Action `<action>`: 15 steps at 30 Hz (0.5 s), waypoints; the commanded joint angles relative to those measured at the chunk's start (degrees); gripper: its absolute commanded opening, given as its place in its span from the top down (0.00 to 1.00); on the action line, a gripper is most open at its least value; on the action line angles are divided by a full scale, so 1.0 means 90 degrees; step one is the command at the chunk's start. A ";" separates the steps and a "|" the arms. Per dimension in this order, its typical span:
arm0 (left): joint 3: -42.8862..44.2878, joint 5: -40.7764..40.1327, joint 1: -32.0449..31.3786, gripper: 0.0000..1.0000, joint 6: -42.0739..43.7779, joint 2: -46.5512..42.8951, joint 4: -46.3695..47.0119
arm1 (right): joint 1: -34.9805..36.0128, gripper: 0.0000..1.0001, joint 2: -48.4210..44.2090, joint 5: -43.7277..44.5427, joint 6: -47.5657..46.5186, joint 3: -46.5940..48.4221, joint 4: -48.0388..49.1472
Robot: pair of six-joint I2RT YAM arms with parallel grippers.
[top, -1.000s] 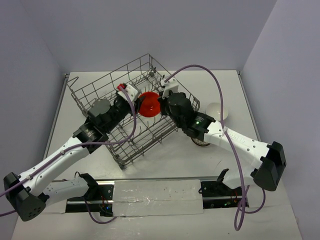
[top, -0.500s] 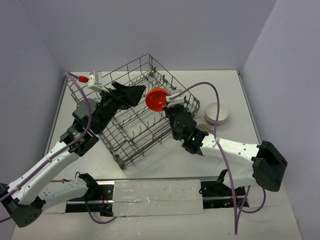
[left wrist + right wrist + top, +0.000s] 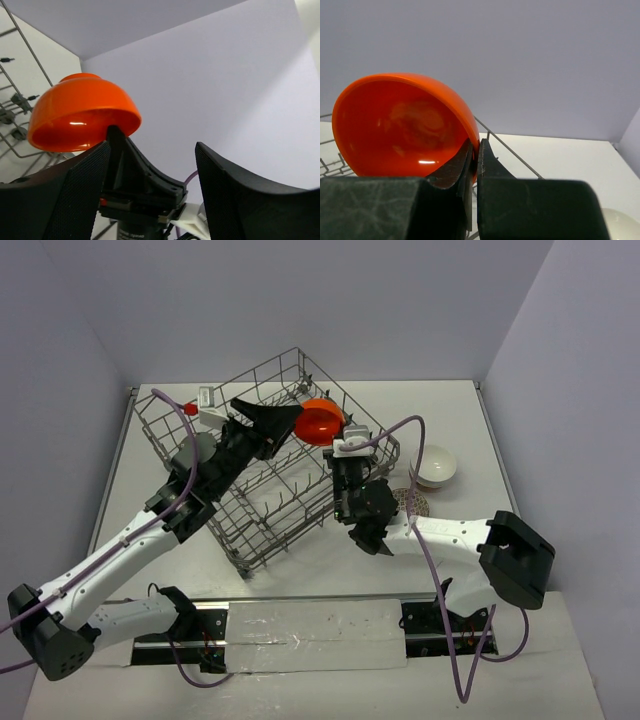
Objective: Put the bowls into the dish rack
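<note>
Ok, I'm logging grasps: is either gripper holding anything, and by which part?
The right gripper pinches the orange bowl by its rim, one finger inside, one outside. The left gripper is open and empty.

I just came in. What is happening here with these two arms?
The right hand grips the rim of a round orange-red bowl, holding it above the far side of the large grey wire dish rack. The left hand is open beside that bowl. A white bowl and a patterned bowl sit on the table, right of the rack, not yet loaded.
</note>
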 commanded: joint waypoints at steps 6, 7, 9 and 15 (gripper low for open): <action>0.0130 0.0198 0.0096 0.32 -0.0756 0.0283 0.0724 | 0.0141 1.00 -0.0017 0.0179 -0.0267 0.0069 0.1636; 0.0130 0.0257 0.0086 0.34 -0.0892 0.0370 0.0724 | 0.0131 1.00 -0.0036 0.0169 -0.0276 0.0059 0.1665; 0.0101 0.0345 0.0096 0.35 -0.1010 0.0459 0.0744 | 0.0141 1.00 -0.0037 0.0189 -0.0315 0.0040 0.1792; 0.0111 0.0453 0.0135 0.41 -0.1333 0.0761 0.0763 | 0.0199 1.00 -0.0017 0.0150 -0.0500 0.0010 0.1968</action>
